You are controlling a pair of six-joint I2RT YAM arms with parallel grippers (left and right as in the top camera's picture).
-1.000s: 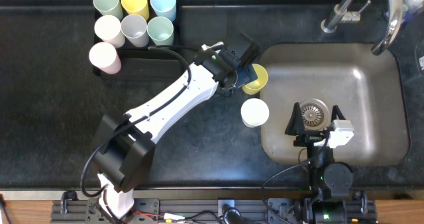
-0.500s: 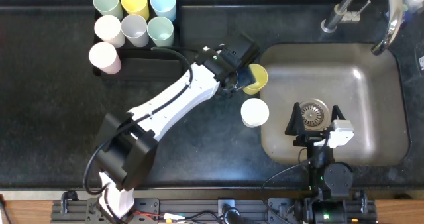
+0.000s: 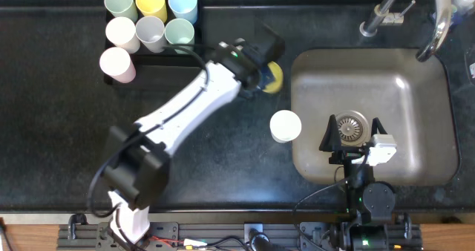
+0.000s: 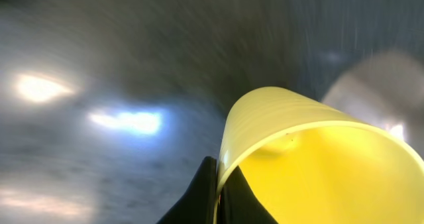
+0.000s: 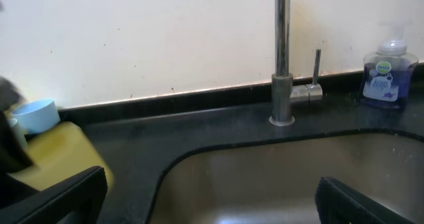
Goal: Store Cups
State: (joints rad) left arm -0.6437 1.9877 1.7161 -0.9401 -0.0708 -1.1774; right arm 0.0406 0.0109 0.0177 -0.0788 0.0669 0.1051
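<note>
My left gripper is shut on the rim of a yellow cup, held over the black counter just left of the sink. In the left wrist view the fingers pinch the yellow cup's wall, one inside and one outside. A white cup stands at the sink's left rim. A black rack at the back left holds several pastel cups, and a pink cup stands at its front left. My right gripper rests open over the sink, nothing between its fingers.
The steel sink fills the right side, with a drain near my right gripper. A faucet and a blue soap bottle stand behind it. The right wrist view also shows the yellow cup and a blue cup.
My left arm has lifted the yellow cup and carried it away from the sink's rim, toward the back left. The white cup and right arm have not moved.
</note>
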